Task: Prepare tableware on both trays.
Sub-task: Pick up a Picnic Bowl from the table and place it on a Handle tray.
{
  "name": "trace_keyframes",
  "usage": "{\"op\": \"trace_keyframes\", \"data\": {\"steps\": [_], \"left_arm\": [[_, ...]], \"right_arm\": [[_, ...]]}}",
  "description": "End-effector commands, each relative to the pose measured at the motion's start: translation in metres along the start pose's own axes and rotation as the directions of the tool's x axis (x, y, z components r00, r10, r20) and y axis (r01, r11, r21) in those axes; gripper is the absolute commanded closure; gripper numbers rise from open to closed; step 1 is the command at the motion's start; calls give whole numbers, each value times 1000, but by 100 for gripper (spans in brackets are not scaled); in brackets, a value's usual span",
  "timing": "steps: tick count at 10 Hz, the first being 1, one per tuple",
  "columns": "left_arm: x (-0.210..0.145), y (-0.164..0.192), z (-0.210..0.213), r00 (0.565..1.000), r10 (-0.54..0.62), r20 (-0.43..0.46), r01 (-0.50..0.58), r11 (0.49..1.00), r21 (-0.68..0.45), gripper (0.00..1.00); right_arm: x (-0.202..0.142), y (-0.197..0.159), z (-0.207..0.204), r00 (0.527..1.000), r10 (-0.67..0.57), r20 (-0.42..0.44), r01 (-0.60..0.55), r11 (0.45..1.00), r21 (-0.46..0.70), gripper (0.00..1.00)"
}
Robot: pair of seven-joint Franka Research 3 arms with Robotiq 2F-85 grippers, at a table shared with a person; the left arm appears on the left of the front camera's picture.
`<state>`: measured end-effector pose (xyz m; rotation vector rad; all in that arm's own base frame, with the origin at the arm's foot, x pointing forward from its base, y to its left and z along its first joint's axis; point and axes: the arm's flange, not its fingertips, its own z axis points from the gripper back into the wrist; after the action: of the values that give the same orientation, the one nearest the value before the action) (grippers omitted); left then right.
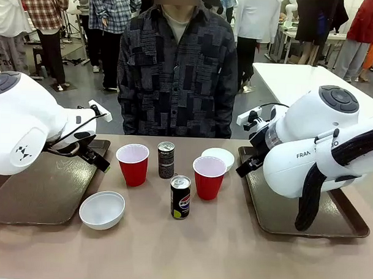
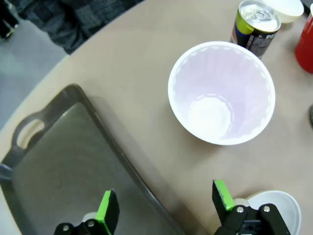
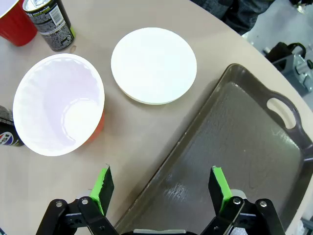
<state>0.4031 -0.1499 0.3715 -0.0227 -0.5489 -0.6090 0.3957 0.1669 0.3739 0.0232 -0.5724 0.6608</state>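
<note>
Tan table (image 1: 231,251), red cup (image 2: 220,93) just beyond left fingers (image 2: 106,209)

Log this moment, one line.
left tool open over dark brown rectangular tray rim; right tool open over other tray rim; red plastic cups on table

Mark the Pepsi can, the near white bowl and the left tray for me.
Pepsi can (image 1: 180,200): front view, on its printed side wall.
near white bowl (image 1: 102,208): front view, on its bare inside.
left tray (image 1: 37,189): front view, on its bare floor.
</note>
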Motion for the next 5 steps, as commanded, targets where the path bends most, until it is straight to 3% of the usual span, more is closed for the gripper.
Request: {"op": "trace_keyframes", "data": {"steps": [1, 5], "left_arm": [[0, 0, 0, 1000, 0, 0, 0, 1000, 0, 0], [0, 0, 0, 1000, 0, 0, 0, 1000, 0, 0]], "right_arm": [[0, 0, 0, 1000, 0, 0, 0, 1000, 0, 0], [0, 0, 0, 1000, 0, 0, 0, 1000, 0, 0]]}}
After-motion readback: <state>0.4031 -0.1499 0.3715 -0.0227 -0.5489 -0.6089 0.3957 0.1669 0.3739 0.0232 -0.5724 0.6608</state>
